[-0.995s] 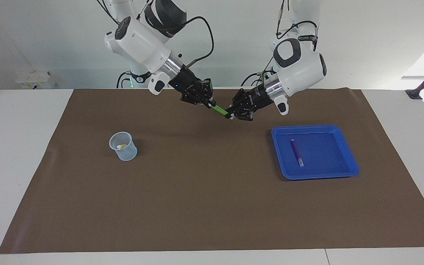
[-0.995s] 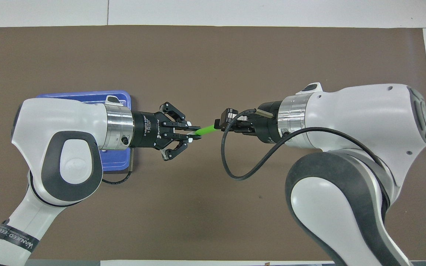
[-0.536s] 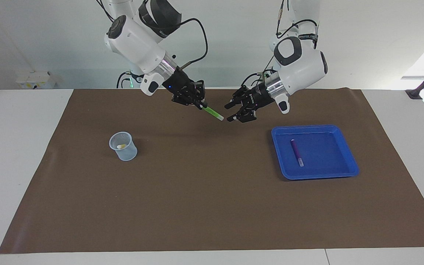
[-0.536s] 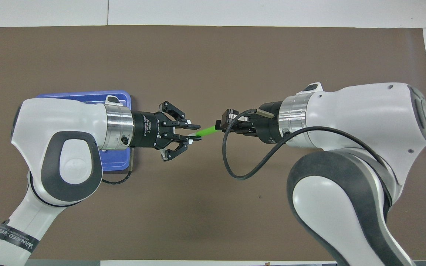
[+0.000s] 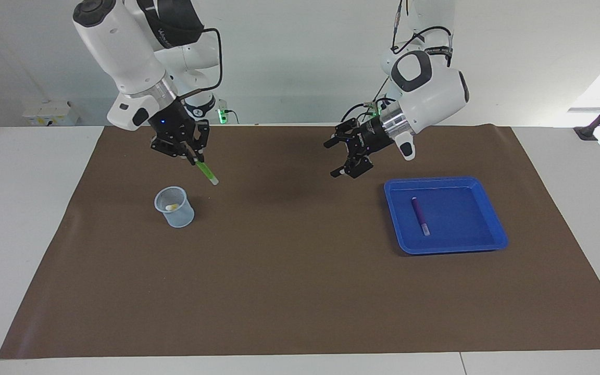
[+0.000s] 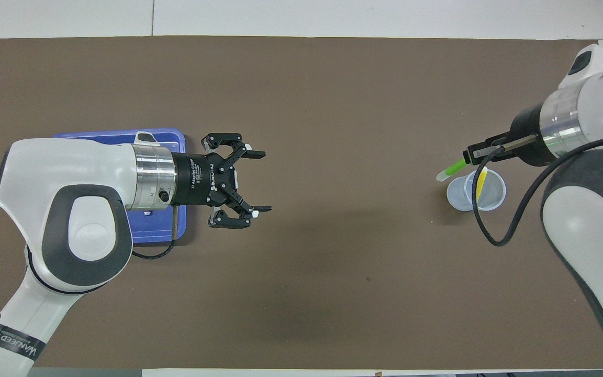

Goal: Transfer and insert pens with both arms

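Brown-matted table (image 5: 300, 291): right hand (image 5: 194, 156) pinches the light, stiff green pen (image 5: 207, 172) near its top, over a clear cup (image 5: 175, 208); left hand (image 5: 342, 156) hangs open, empty, beside the blue tray (image 5: 492, 229).

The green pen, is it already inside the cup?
No. The green pen hangs tilted in the right gripper, up in the air beside the cup, which holds only the yellow pen.

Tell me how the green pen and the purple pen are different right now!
The green pen is up in the air, held in the right claw near the clear cup; the purple pen lies in the blue tray. The green pen slants tip-down; the purple pen lies flat. Nothing touches the purple pen. Both are short, slim markers with a pale end.
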Motion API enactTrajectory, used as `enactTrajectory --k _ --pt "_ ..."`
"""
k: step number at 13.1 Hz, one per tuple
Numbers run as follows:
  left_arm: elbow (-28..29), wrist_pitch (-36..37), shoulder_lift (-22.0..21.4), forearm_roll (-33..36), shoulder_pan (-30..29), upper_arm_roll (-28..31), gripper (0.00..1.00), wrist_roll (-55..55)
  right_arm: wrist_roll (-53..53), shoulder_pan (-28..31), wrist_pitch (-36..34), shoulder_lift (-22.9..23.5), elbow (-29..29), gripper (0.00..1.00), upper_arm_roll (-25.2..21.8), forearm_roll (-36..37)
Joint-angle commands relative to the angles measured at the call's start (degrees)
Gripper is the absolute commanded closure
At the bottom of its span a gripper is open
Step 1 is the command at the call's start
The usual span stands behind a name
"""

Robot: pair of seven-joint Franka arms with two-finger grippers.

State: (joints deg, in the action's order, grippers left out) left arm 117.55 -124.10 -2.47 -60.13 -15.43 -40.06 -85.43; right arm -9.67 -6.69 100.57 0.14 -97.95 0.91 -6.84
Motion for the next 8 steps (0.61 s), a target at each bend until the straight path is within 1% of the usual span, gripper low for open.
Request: enactTrajectory --k 1,4,5,6,7,8 --pt "3.5 0.7 -2.9 3.8 -0.9 0.2 0.00 8.0 -7.6 3.4 1.6 -1.1 -4.1 1.00 0.8 3.5" --pt "3.7 3.3 -1.9 17.8 -1.6 0.2 0.00 20.2 -12.3 7.6 4.7 -1.8 -10.8 1.00 0.8 3.6" --pt "3.8 4.2 -1.8 21.9 -4.0 0.2 0.00 22.2 -13.5 8.3 5.6 -1.7 -12.1 1.00 0.8 3.6" --pt "3.6 5.6 -0.4 28.2 -6.9 0.2 0.00 23.8 -13.9 8.8 7.6 -1.8 -13.9 1.00 0.8 3.6" --pt "3.2 6.4 0.8 35.7 -8.6 0.2 0.00 26.9 -13.9 9.1 8.8 -1.8 -15.2 1.00 0.8 3.6" --pt "3.1 6.4 1.6 41.4 -9.7 0.2 0.00 31.1 -13.7 9.2 9.5 -1.9 -16.3 1.00 0.8 3.6"
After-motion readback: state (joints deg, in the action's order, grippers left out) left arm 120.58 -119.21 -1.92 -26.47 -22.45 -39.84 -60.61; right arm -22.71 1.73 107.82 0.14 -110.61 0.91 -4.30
